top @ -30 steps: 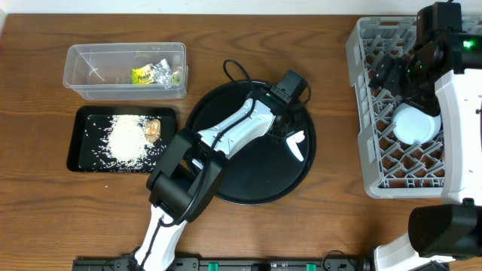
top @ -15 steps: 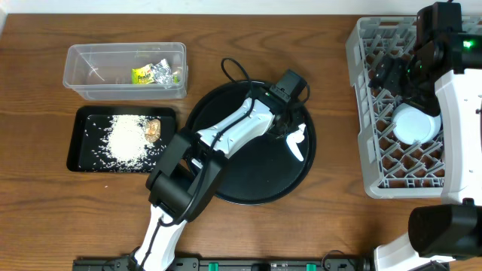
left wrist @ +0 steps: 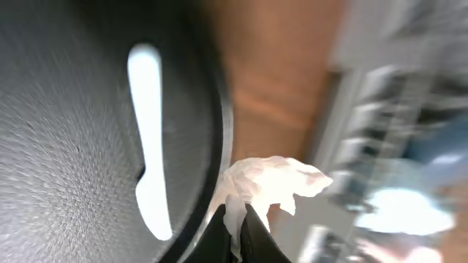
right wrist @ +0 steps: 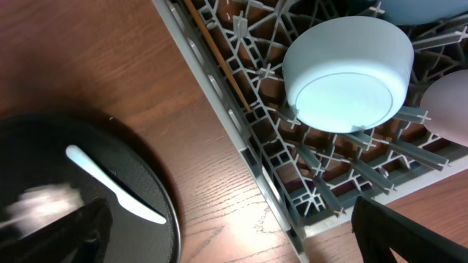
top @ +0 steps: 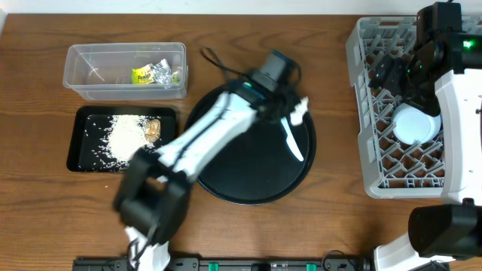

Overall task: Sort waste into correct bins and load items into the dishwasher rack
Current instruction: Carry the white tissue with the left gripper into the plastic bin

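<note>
My left gripper (left wrist: 241, 228) is shut on the white tissue wad (left wrist: 272, 183) and holds it in the air over the far right rim of the round black tray (top: 226, 184). In the overhead view the tissue wad (top: 300, 111) shows at the end of the raised left arm. A white plastic knife (top: 294, 141) lies on that tray. The clear tub (top: 90, 71) holds foil wrappers (top: 157, 74). The shallow black tray (top: 84, 120) holds rice (top: 126, 140) and a brown lump (top: 154, 129). My right gripper (right wrist: 234, 241) hangs open over the left edge of the dishwasher rack (top: 361, 113).
An upturned white bowl (right wrist: 347, 73) sits in the rack, with a thin stick (right wrist: 219, 58) along the rack's left side and a pink cup (right wrist: 450, 106) at its right. A black cable (top: 218, 62) loops behind the round tray.
The left gripper shut on the tissue wad on the round tray, then lifted it up and toward the tray's far rim. The right arm stayed still.
</note>
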Controlling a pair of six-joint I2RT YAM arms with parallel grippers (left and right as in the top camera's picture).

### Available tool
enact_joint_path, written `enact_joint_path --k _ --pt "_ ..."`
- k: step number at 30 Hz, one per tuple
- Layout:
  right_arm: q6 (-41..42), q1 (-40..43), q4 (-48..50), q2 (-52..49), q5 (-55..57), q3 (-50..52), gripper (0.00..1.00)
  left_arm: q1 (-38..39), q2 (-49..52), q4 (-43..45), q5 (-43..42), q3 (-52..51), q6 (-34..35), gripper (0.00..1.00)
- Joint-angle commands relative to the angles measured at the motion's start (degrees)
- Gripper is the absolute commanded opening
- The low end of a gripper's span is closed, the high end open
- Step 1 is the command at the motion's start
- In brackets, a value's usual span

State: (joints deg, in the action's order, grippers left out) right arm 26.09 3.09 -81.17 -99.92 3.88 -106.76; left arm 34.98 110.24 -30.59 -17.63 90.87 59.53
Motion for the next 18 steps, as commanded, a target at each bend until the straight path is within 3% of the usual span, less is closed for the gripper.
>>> enact_joint_path --k 1,9,18 --pt "-0.6 -0.4 0.0 -0.2 0.2 -0.1 0.99 -4.6 -4.7 -0.1 0.4 -0.1 -1.2 0.06" --pt "-0.6 -0.4 0.0 -0.2 0.2 -0.1 0.99 -19.5 -7.7 -0.5 0.6 -0.2 -1.3 0.06" --pt "-0.6 -0.4 0.0 -0.2 0.2 -0.1 0.99 -36.5 -7.6 -2.3 11.3 -0.2 -6.3 0.06"
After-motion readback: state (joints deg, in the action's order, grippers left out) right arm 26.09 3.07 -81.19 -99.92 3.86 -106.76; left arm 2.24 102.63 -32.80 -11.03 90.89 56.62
